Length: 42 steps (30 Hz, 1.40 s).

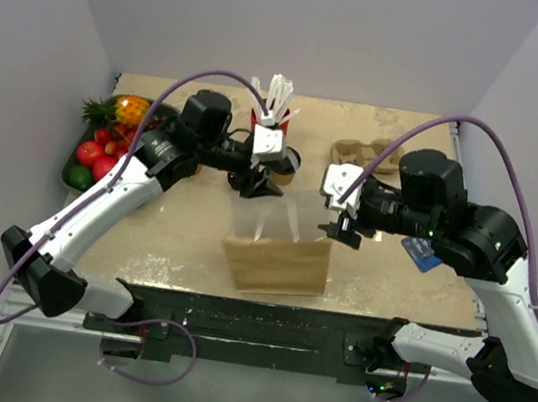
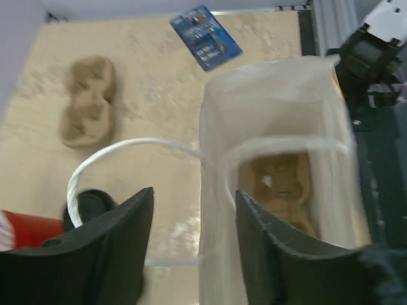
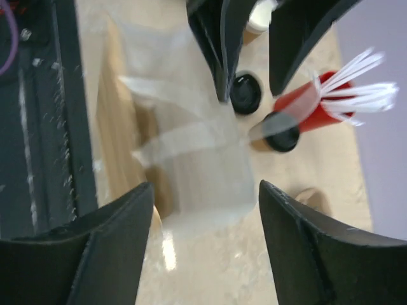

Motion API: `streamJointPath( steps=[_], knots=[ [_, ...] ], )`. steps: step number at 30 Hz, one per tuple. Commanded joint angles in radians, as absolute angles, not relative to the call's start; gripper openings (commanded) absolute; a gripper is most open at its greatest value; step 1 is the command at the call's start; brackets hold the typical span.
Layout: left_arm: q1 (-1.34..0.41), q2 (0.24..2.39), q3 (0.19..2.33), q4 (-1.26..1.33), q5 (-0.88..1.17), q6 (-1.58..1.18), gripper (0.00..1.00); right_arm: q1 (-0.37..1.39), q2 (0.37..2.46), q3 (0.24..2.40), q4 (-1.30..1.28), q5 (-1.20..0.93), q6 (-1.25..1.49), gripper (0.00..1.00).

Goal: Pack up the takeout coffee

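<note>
Black-fingered, the left gripper [image 2: 194, 194] hangs spread at the far-left rim of the upright paper bag [image 1: 276, 261], seemingly placed there to keep its mouth wide. Just beyond the bag, the takeout coffee [image 3: 281, 132] stands on the table beside the red straw cup [image 3: 318, 105], not yet packed. At the bag's right edge, the right gripper [image 3: 206, 185] is likewise spread, holding nothing.

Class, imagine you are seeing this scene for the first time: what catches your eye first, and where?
A see-through bag stands mid-table, with the left gripper and right gripper open on either side of its top. Next come the red straw cup at the back and the bright fruit at far left.
</note>
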<state>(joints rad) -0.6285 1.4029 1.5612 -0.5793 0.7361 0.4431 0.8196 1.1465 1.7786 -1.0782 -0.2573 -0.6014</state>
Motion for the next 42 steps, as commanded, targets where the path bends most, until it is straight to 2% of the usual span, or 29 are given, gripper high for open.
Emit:
streamJointPath(
  steps=[1, 3, 8, 11, 15, 18, 25, 28, 32, 35, 40, 42],
  knots=[
    [-0.626, 1.256, 1.430, -0.570, 0.808, 0.382, 0.63, 0.818, 1.066, 1.730, -1.208, -0.354, -0.572, 0.75],
    [-0.626, 1.244, 1.448, -0.590, 0.778, 0.380, 0.71, 0.818, 1.092, 1.817, -1.226, -0.321, -0.593, 0.79],
    [-0.623, 1.236, 1.534, -0.569, 0.678, 0.419, 0.73, 0.818, 1.152, 1.925, -1.100, -0.209, -0.575, 0.82],
    [-0.615, 1.250, 1.612, -0.590, 0.670, 0.416, 0.74, 0.818, 1.178, 1.860, -1.060, -0.218, -0.566, 0.80],
    [-0.612, 1.223, 1.615, -0.615, 0.658, 0.428, 0.74, 0.818, 1.195, 1.728, -0.988, -0.235, -0.591, 0.80],
    [-0.609, 1.192, 1.579, -0.663, 0.605, 0.433, 0.74, 0.818, 1.212, 1.646, -0.933, -0.230, -0.604, 0.81],
    [-0.597, 1.147, 1.448, -0.733, 0.545, 0.396, 0.74, 0.813, 1.293, 1.600, -0.896, -0.229, -0.624, 0.80],
    [-0.583, 1.128, 1.399, -0.706, 0.529, 0.373, 0.74, 0.808, 1.316, 1.585, -0.908, -0.259, -0.647, 0.77],
    [-0.552, 1.126, 1.364, -0.700, 0.470, 0.391, 0.74, 0.802, 1.350, 1.585, -0.939, -0.317, -0.666, 0.63],
    [-0.516, 1.138, 1.377, -0.706, 0.430, 0.454, 0.74, 0.799, 1.387, 1.601, -0.969, -0.354, -0.687, 0.56],
    [-0.408, 1.180, 1.419, -0.692, 0.420, 0.479, 0.73, 0.785, 1.456, 1.657, -1.051, -0.411, -0.727, 0.49],
    [-0.388, 1.189, 1.428, -0.675, 0.425, 0.473, 0.73, 0.781, 1.471, 1.683, -1.072, -0.425, -0.742, 0.41]
  ],
)
